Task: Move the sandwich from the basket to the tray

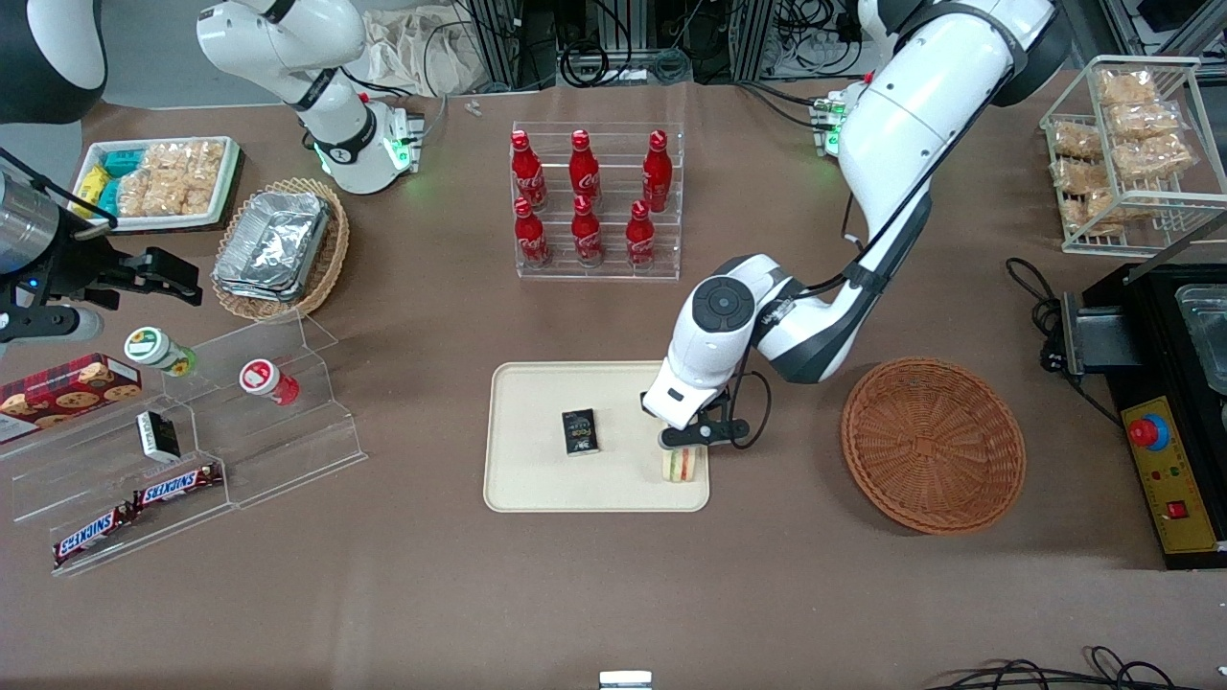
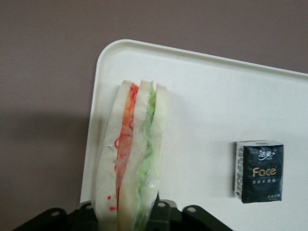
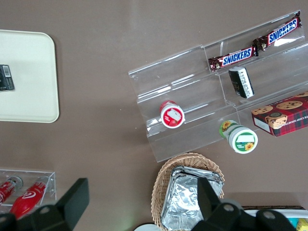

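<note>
My left gripper (image 1: 683, 448) is opening around the sandwich (image 1: 682, 465), a wedge of white bread with orange and green filling in clear wrap. It has the sandwich upright at the cream-beige tray (image 1: 537, 470), by the tray's corner nearest the front camera and toward the basket. I cannot tell whether the sandwich touches the tray. In the left wrist view the sandwich (image 2: 134, 154) stands between the black fingers (image 2: 163, 214), with the tray (image 2: 216, 96) in view behind it. The reddish-brown wicker basket (image 1: 932, 443) is empty, beside the tray toward the working arm's end.
A black "Face" packet (image 1: 580, 431) lies mid-tray, also in the left wrist view (image 2: 259, 171). An acrylic rack of red cola bottles (image 1: 594, 201) stands farther from the camera. A tan basket of foil containers (image 1: 278, 249) and a snack shelf (image 1: 192, 431) lie toward the parked arm's end.
</note>
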`<state>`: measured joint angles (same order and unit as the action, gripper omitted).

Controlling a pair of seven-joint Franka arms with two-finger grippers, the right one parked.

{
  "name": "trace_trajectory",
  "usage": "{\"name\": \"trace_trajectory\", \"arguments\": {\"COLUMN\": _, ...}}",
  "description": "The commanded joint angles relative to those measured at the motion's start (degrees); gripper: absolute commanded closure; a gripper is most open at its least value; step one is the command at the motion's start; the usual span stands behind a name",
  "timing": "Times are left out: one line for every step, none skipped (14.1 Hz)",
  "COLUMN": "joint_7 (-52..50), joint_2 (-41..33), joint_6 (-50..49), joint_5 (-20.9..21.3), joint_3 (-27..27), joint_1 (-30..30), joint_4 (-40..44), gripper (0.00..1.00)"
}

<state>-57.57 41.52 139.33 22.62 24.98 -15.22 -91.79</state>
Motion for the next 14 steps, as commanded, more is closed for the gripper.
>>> {"name": "trace_trajectory", "arguments": {"joint_7": -1.9, "joint_2": 0.7, "joint_6": 0.7, "joint_5": 1.5, "joint_3": -0.4, "joint_1": -0.8, "joint_4": 1.7, "gripper": 0.0}}
{"name": "trace_trajectory", "arguments": {"joint_7": -1.8, "joint_2": 0.6, "joint_6": 0.7, "joint_5": 1.6, "joint_3": -0.4, "joint_1": -0.8, "joint_4": 1.8, "gripper": 0.0}}
{"name": "trace_trajectory", "arguments": {"joint_7": -1.8, "joint_2": 0.2, "joint_6": 0.6, "joint_5": 1.8, "joint_3": -0.4, "joint_1": -0.5, "joint_4": 1.8, "gripper": 0.0}}
{"name": "trace_trajectory", "arguments": {"joint_7": -1.9, "joint_2": -0.8, "joint_6": 0.5, "joint_5": 1.7, "joint_3": -0.4, "joint_1": -0.2, "joint_4": 1.9, "gripper": 0.0}}
{"name": "trace_trajectory", "arguments": {"joint_7": -2.1, "joint_2": -3.6, "joint_6": -0.1, "joint_5": 0.9, "joint_3": -0.5, "joint_1": 0.0, "joint_4": 1.8, "gripper": 0.0}}
{"name": "trace_trajectory", "arguments": {"joint_7": -2.0, "joint_2": -6.3, "joint_6": -1.1, "joint_5": 0.7, "joint_3": -0.7, "joint_1": 1.9, "joint_4": 1.6, "gripper": 0.0}}
{"name": "trace_trajectory", "arguments": {"joint_7": -1.8, "joint_2": -8.7, "joint_6": -3.9, "joint_5": 0.3, "joint_3": -0.3, "joint_1": 4.3, "joint_4": 1.7, "gripper": 0.0}}
{"name": "trace_trajectory", "arguments": {"joint_7": -1.2, "joint_2": -10.9, "joint_6": -7.3, "joint_5": -2.2, "joint_3": 0.4, "joint_1": 6.1, "joint_4": 2.0, "gripper": 0.0}}
{"name": "trace_trajectory", "arguments": {"joint_7": 1.3, "joint_2": -13.4, "joint_6": -10.5, "joint_5": -4.5, "joint_3": 0.7, "joint_1": 7.5, "joint_4": 2.5, "gripper": 0.0}}
{"name": "trace_trajectory", "arguments": {"joint_7": 5.3, "joint_2": -15.9, "joint_6": -14.2, "joint_5": -7.4, "joint_3": 0.7, "joint_1": 8.4, "joint_4": 2.9, "gripper": 0.0}}
{"name": "trace_trajectory", "arguments": {"joint_7": 10.1, "joint_2": -18.6, "joint_6": -19.4, "joint_5": -11.5, "joint_3": 0.6, "joint_1": 9.5, "joint_4": 4.7, "gripper": 0.0}}
{"name": "trace_trajectory", "arguments": {"joint_7": 15.4, "joint_2": -20.1, "joint_6": -25.6, "joint_5": -15.5, "joint_3": 0.4, "joint_1": 10.6, "joint_4": 7.0, "gripper": 0.0}}
{"name": "trace_trajectory", "arguments": {"joint_7": 20.4, "joint_2": -21.2, "joint_6": -32.1, "joint_5": -18.5, "joint_3": 0.4, "joint_1": 12.3, "joint_4": 10.2, "gripper": 0.0}}
{"name": "trace_trajectory", "arguments": {"joint_7": 24.2, "joint_2": -22.1, "joint_6": -38.2, "joint_5": -20.0, "joint_3": 0.4, "joint_1": 14.4, "joint_4": 12.7, "gripper": 0.0}}
